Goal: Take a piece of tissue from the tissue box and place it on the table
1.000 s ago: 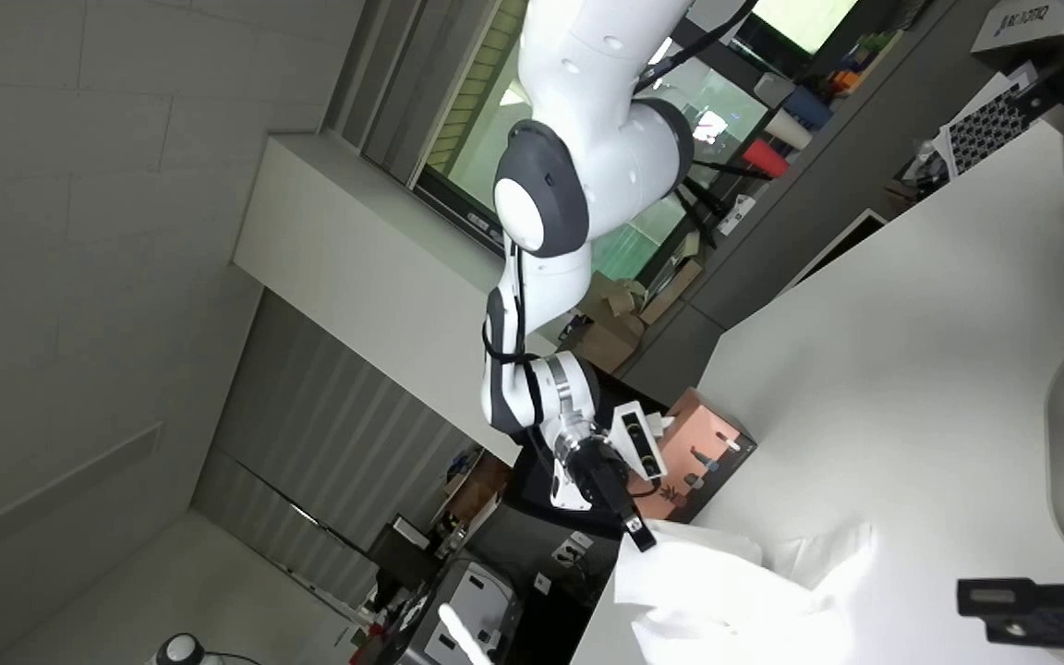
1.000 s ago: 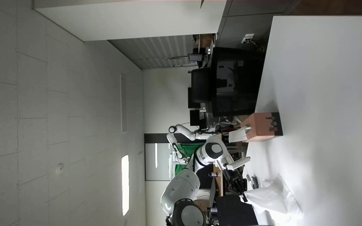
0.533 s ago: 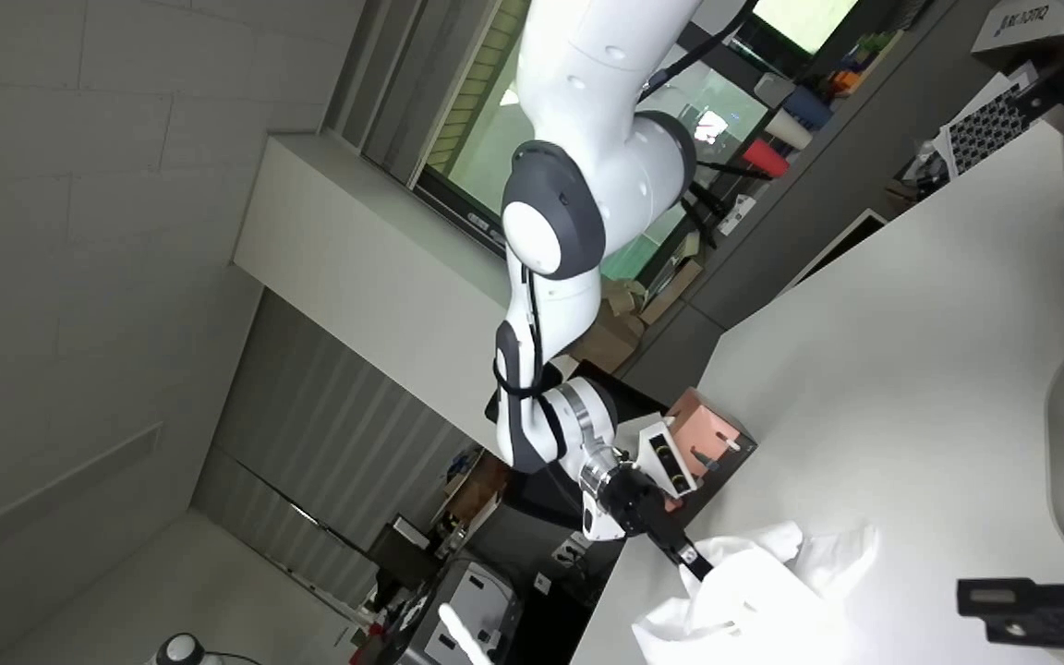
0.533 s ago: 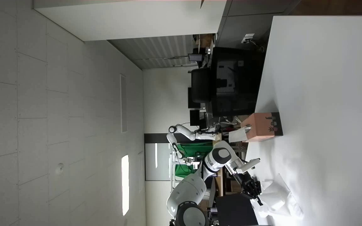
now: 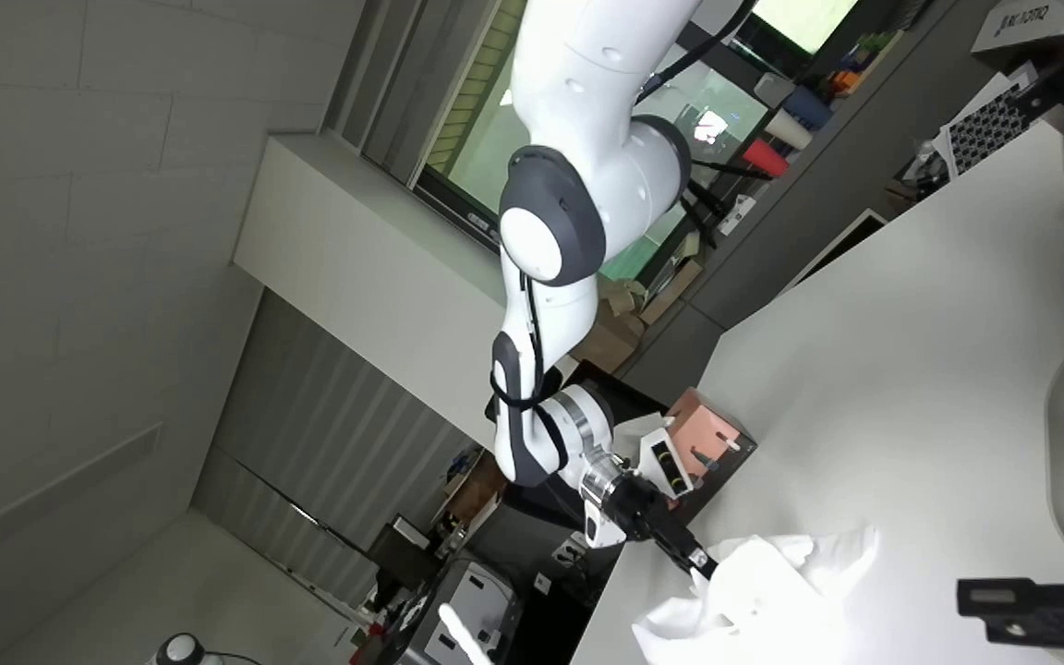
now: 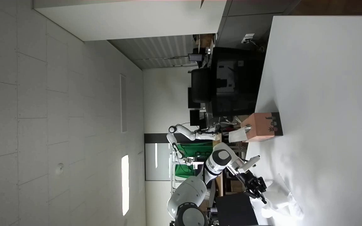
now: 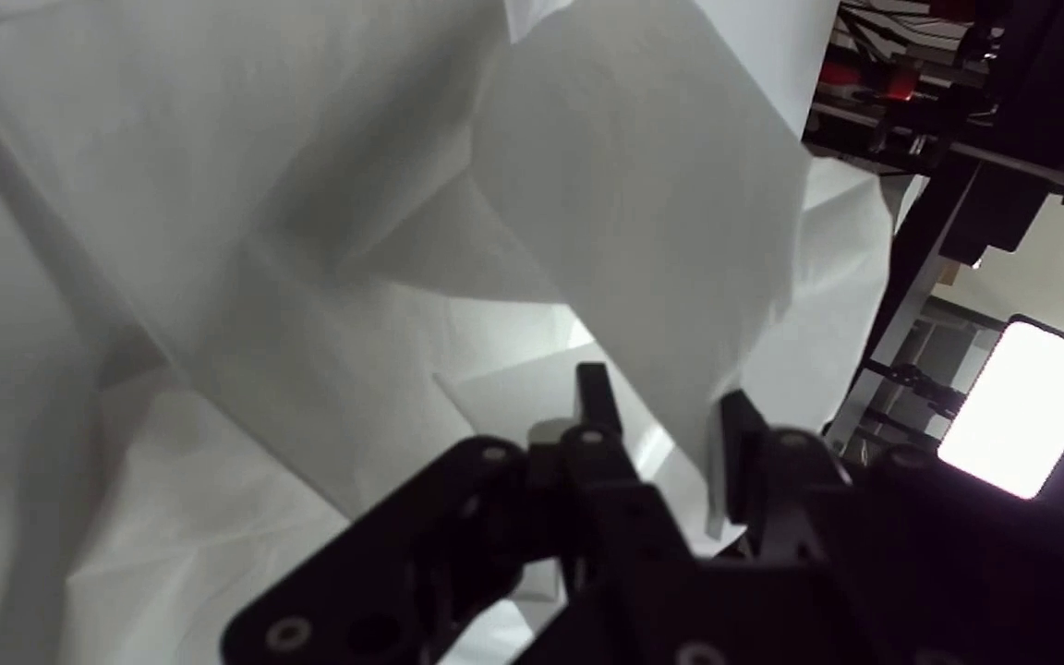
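Pulling the gripper point(image 7: 664, 406) away might drag the tissue point(image 7: 634, 175) along with it. The gripper's fingers stand apart with a gap between them, so I don't think it is pinching anything. But in the wrist view, a flap of the tissue comes down right by the finger point(image 7: 743, 420) nearer the right of the frame, and I can't tell if they touch. If it snags there, the tissue could lift up, or slide off the table point(image 6: 331, 78), since the edge is close. Going lower could squash it.

The tissue is in a heap on the table, at the lower right of the frame in an exterior view, well apart from the tissue box point(image 6: 261, 125). It looks thin, white and soft, all crumpled, with grey shadows in its folds.
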`<state>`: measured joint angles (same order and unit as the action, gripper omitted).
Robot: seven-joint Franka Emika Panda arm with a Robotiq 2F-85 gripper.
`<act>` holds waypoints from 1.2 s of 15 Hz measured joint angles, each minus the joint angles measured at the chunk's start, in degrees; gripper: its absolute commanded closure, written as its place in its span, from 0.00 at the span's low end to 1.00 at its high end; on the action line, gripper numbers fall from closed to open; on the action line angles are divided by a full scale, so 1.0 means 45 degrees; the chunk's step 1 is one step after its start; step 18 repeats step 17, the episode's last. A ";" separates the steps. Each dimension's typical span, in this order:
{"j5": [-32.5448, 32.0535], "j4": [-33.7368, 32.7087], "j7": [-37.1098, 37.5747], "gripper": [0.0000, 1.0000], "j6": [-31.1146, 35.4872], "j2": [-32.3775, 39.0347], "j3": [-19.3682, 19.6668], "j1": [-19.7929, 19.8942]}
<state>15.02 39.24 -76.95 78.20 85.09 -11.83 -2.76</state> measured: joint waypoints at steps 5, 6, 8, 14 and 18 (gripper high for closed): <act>0.0443 -0.0767 -0.0072 0.06 -0.0294 -0.0544 -0.0410 0.0126; 0.0489 -0.0893 -0.0078 0.02 -0.0347 -0.0744 -0.0464 0.0153; 0.0557 -0.1065 -0.0080 0.00 -0.0387 -0.1140 -0.0501 0.0177; 0.0635 -0.1188 -0.0076 0.00 -0.0872 -0.1895 -0.0485 0.0269; 0.0635 -0.1189 -0.0062 0.00 -0.1391 -0.2009 -0.0469 0.0340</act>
